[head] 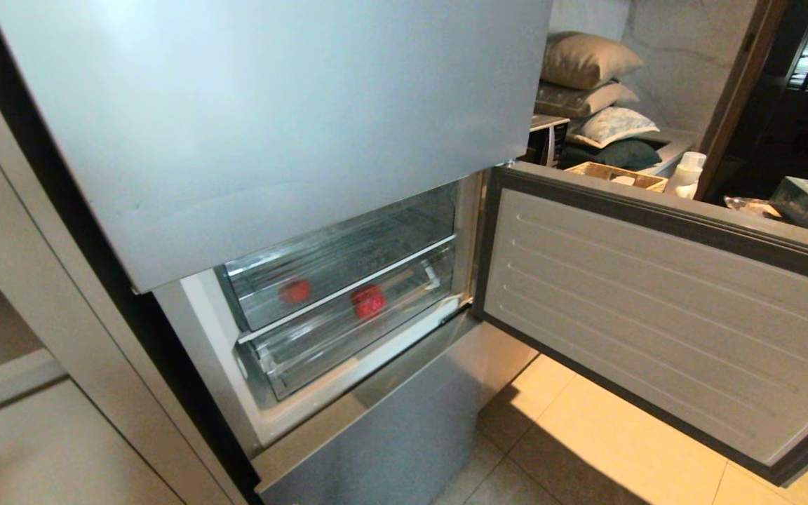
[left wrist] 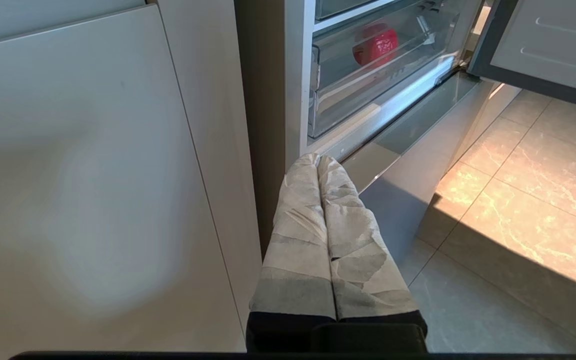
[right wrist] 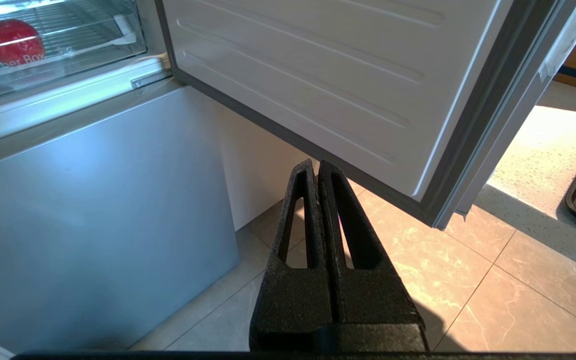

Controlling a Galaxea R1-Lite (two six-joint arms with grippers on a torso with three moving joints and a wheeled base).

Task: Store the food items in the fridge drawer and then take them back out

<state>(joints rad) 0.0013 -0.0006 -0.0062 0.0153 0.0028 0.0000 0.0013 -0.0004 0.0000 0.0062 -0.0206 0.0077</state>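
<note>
both hands hang low before the fridge, left hand and right hand pressed closed and empty. red fruit sits inside the pushed-in fridge drawer. risk: reaching in could knock the open door or the drawer's clear front wall.

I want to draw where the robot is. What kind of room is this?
Probably a kitchen in somebody's home. There is a fridge with its middle door swung open, a clear fridge drawer with a red apple-like fruit behind its front, a tiled floor, and pillows stacked farther back.
</note>
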